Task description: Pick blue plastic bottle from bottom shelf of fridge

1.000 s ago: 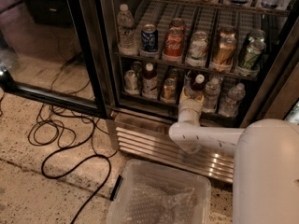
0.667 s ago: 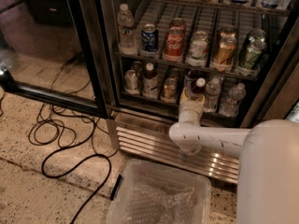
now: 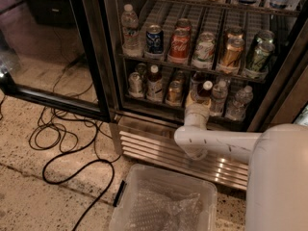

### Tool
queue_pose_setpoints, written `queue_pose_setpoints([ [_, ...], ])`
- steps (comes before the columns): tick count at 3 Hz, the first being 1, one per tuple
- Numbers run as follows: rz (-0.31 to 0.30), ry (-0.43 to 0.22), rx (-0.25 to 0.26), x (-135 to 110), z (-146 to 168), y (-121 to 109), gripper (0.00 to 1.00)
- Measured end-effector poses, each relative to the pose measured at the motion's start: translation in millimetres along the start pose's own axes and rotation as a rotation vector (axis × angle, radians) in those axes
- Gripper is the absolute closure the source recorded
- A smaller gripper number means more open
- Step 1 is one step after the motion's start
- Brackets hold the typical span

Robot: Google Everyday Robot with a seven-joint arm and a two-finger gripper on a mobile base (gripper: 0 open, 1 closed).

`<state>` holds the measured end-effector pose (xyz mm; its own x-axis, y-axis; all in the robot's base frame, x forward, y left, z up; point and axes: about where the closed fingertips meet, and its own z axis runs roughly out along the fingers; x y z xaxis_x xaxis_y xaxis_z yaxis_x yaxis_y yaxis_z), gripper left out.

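Nothing has shifted: gripper (image 3: 196, 103) at bottom shelf (image 3: 153, 103) by blue plastic bottle (image 3: 204, 91), grip unclear, above speckled floor (image 3: 29, 196).

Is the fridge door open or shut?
Open: the door stands swung out from the fridge. The tool reaches in at the bottom shelf.

The blue plastic bottle (image 3: 205, 91) stands upright at the front of the bottom shelf (image 3: 149, 102), right of centre; white screw cap, dark contents, lower part hidden behind my gripper (image 3: 197, 100), which sits at the front rail just near of it; the shelf is the lowest dark wire rack of the fridge (image 3: 94, 42), a steel cooler with its black-framed glass door swung open to the left.
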<state>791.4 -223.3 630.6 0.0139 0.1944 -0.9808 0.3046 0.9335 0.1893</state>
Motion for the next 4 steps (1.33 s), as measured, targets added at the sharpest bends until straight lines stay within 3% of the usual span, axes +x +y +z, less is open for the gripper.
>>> queue_pose_setpoints([
  [3,0.022,0.083,0.039,7,-21,-12,1.0],
  [4,0.022,0.083,0.039,7,-21,-12,1.0],
])
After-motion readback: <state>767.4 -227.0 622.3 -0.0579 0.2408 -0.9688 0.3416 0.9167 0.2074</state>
